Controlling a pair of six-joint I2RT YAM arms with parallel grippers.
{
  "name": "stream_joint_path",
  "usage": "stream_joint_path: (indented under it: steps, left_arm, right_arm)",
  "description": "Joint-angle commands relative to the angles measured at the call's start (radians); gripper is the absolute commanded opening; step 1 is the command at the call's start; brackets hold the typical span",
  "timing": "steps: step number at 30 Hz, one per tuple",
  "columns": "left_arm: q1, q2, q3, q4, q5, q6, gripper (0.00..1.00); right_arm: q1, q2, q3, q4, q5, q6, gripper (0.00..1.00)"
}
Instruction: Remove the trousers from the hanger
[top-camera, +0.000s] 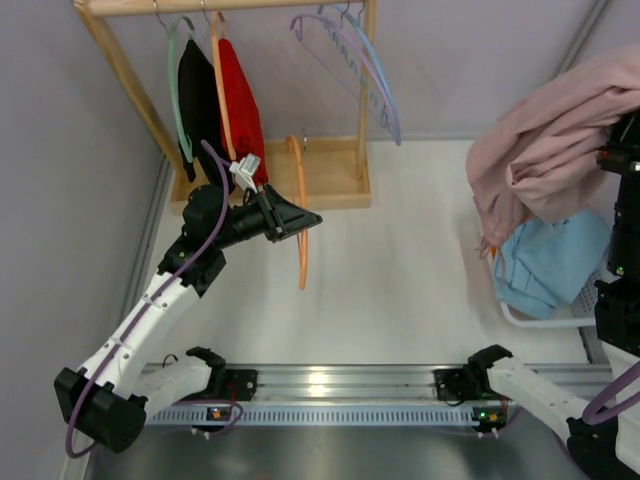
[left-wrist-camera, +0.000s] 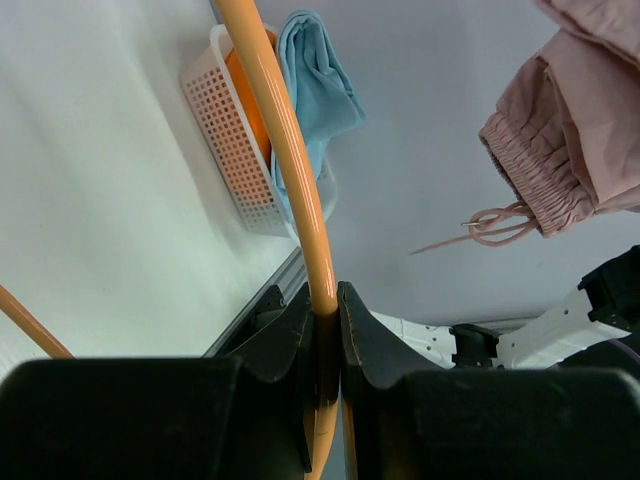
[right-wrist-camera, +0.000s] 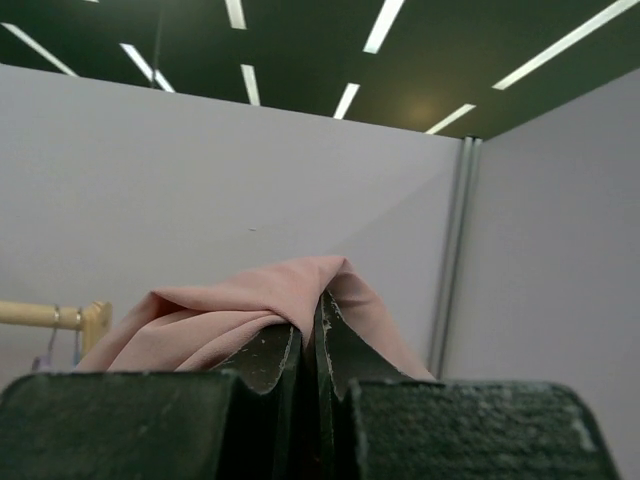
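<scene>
Lilac-grey partition walls (top-camera: 480, 60) are seen around a white table (top-camera: 400, 260). The orange hanger (top-camera: 301, 250) is clamped by its thin bar between the closed fingers of the left gripper (top-camera: 298, 222), in front of the wooden rack (top-camera: 120, 75). The dusty-pink trousers (top-camera: 550, 150) are held bunched and raised at the right edge by the right gripper (right-wrist-camera: 312, 345), whose jaws are pinched tight on a fold of the cloth. The trousers are well apart from the hanger and are hung above a white basket (top-camera: 535, 320), in which a blue cloth (top-camera: 555, 265) is laid.

Only in the left wrist view are the elastic waistband (left-wrist-camera: 540, 160) and looped drawstring (left-wrist-camera: 495, 222) of the trousers shown. Only in the right wrist view are the ceiling light strips (right-wrist-camera: 380, 25) shown.

One pair of trousers and one basket are counted. Two garments are hung on the rack: one black garment (top-camera: 197, 100), carried on a pale green hanger (top-camera: 176, 90), and one red garment (top-camera: 242, 100). Lilac and blue hangers (top-camera: 370, 70) are bunched at the rail's right end, too overlapped to be counted.
</scene>
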Motion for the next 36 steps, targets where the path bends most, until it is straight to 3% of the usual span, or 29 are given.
stream_joint_path:
  steps: [1,8,11,16,26,29,36]
  left_arm:
    - [0.0,-0.034,0.017,0.065,0.026,0.024,0.0]
    - [-0.011,-0.031,0.037,0.065,0.054,0.036,0.0]
    - [-0.016,-0.032,0.051,0.065,0.06,0.038,0.0]
    - [-0.017,-0.031,0.063,0.065,0.061,0.032,0.0]
    - [-0.019,-0.049,0.089,0.065,0.071,0.003,0.0]
    - [-0.019,-0.055,0.093,0.065,0.071,-0.013,0.0]
    - [-0.019,-0.074,0.09,0.065,0.075,-0.017,0.0]
  right_arm:
    - [-0.077,-0.044,-0.028,0.055,0.121,-0.046,0.0]
    - [-0.168,-0.121,-0.106,-0.056,0.342,-0.17,0.0]
    - [-0.191,-0.16,-0.181,-0.071,0.466,-0.309,0.0]
    - [-0.254,-0.22,-0.333,-0.091,0.509,-0.4,0.0]
    - [-0.304,-0.173,-0.404,-0.261,0.573,-0.434,0.0]
    - [-0.372,-0.138,-0.413,-0.318,0.564,-0.39,0.0]
    - [-0.758,-0.044,-0.435,-0.395,0.232,-0.292,0.0]
